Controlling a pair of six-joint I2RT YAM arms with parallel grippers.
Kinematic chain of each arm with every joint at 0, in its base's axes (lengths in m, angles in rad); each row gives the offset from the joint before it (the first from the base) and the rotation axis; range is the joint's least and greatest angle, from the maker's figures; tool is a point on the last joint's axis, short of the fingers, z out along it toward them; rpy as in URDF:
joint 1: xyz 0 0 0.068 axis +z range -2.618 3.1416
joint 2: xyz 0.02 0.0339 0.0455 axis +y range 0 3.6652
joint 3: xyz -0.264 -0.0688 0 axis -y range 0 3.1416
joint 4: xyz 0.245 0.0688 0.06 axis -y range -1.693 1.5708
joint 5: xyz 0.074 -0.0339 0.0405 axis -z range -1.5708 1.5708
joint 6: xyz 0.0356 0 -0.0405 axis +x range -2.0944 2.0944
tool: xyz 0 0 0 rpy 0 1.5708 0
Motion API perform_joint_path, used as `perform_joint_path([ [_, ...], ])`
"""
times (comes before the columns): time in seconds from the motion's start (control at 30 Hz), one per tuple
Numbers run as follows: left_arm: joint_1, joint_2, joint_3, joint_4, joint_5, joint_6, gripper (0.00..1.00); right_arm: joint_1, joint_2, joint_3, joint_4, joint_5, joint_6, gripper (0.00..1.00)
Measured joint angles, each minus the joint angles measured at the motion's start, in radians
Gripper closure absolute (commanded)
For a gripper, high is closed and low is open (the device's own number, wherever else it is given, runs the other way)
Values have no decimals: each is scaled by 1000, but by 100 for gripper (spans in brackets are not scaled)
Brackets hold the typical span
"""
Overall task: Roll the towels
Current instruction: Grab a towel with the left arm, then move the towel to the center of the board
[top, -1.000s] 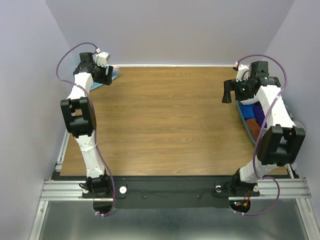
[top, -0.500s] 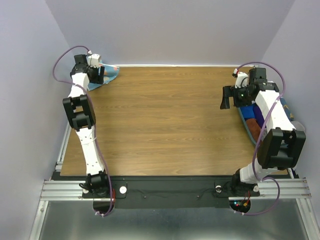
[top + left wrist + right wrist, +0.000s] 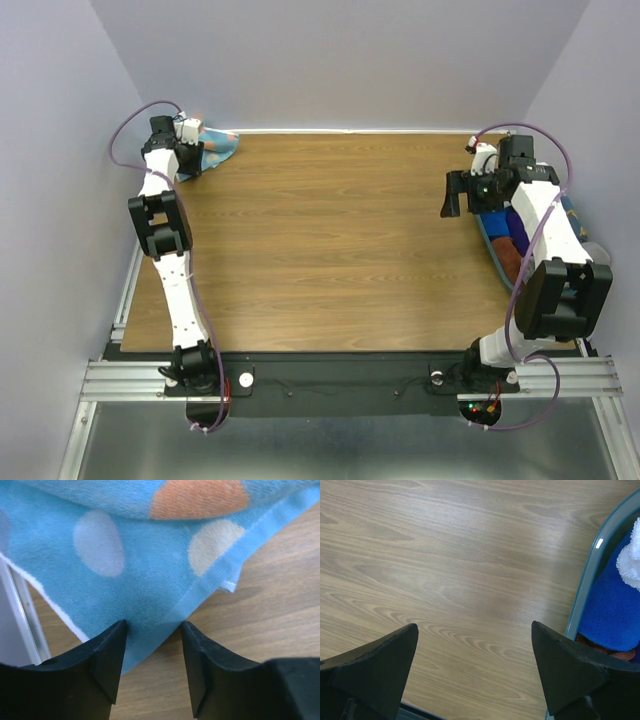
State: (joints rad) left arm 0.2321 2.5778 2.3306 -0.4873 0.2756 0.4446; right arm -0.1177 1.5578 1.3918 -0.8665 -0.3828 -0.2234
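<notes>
Top view, towel: I see the light blue towel (image 3: 218, 147) bunched in the far left corner of the table (image 3: 330, 230), with my left gripper (image 3: 190, 155) on its left part.
Top view, tray: a tray (image 3: 492, 252) at the right edge holds blue and brown cloth. My right gripper (image 3: 455, 195) hangs over bare wood just left of it.
Left wrist, towel: a dotted corner of the towel points toward me, and its hemmed edge runs into the gap between the fingers (image 3: 107, 655).
Left wrist, fingers: partly apart, astride that corner. I see no pinch, as cloth and wood both show in the gap.
Right wrist, tray: the grey-green rim is at the right, with a blue cloth (image 3: 610, 615), a white fluffy piece (image 3: 632, 555) and a brown scrap (image 3: 605, 650) inside.
Right wrist, fingers: spread wide over bare wood, holding and touching nothing.
</notes>
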Motion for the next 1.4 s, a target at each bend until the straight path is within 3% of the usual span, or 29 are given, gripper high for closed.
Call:
perform_joint_path([
  [0.03,-1,2,0,-8,5,-2,67,0,-2,0,0,-1,0,5],
  [0.07,-2,2,0,-15,17,3,83,0,-7,0,0,-3,2,7],
  [0.13,-5,2,-1,-27,40,11,97,0,-16,0,0,-8,3,11],
  [0.17,-8,-5,-13,-29,48,23,100,0,-21,0,-1,-14,5,15],
  [0.37,-58,-232,-334,-106,119,92,100,0,-34,0,-3,-89,20,24],
  [0.47,-132,-341,-372,-226,179,101,100,0,-36,0,-4,-140,31,24],
  [0.6,-293,-442,-239,-354,245,93,100,0,-48,0,-5,-187,39,24],
  [0.77,-440,-478,107,-457,381,10,100,0,-93,0,-6,-195,40,25],
  [0.87,-438,-548,156,-422,430,-56,100,0,-126,0,-8,-195,39,25],
  [1.1,-268,-827,19,-167,454,-309,100,0,-142,0,-17,-196,36,25],
  [1.27,-130,-870,35,-2,433,-448,100,0,-142,0,-18,-199,33,25],
  [1.4,-153,-895,16,51,426,-462,100,0,-140,0,-18,-207,29,25],
])
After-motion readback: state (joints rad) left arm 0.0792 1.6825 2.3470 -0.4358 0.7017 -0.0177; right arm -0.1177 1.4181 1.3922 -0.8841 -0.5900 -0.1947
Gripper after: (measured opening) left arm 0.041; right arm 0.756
